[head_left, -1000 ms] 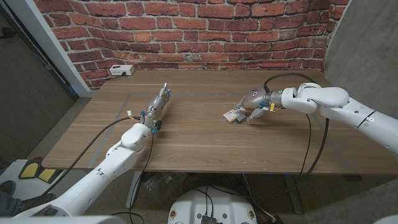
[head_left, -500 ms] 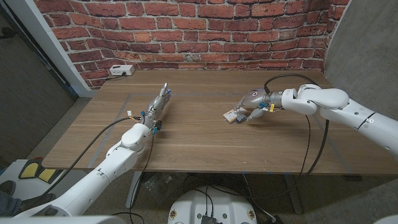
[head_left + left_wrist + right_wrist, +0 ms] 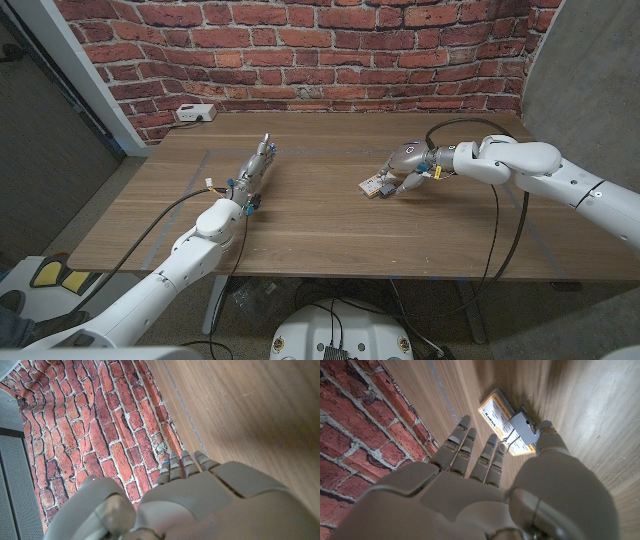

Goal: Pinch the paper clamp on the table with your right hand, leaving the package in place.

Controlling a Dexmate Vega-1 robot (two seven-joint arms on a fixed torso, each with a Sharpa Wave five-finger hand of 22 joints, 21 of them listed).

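A small white and orange package (image 3: 374,186) (image 3: 498,413) lies flat on the wooden table (image 3: 320,220), right of the middle. A grey paper clamp (image 3: 522,425) is clipped on its edge, wire handles folded toward my right hand (image 3: 405,162) (image 3: 470,480). That hand hovers just right of the package, fingers (image 3: 462,440) stretched out over it. Its thumb tip (image 3: 547,430) sits right beside the clamp; nothing is gripped. My left hand (image 3: 255,165) (image 3: 200,495) stands at the table's left middle, fingers straight and holding nothing.
A white socket box (image 3: 195,113) lies at the back left, by the brick wall (image 3: 330,50). A black cable (image 3: 500,235) loops from my right forearm over the table's right front. Faint tape lines (image 3: 300,153) mark the tabletop.
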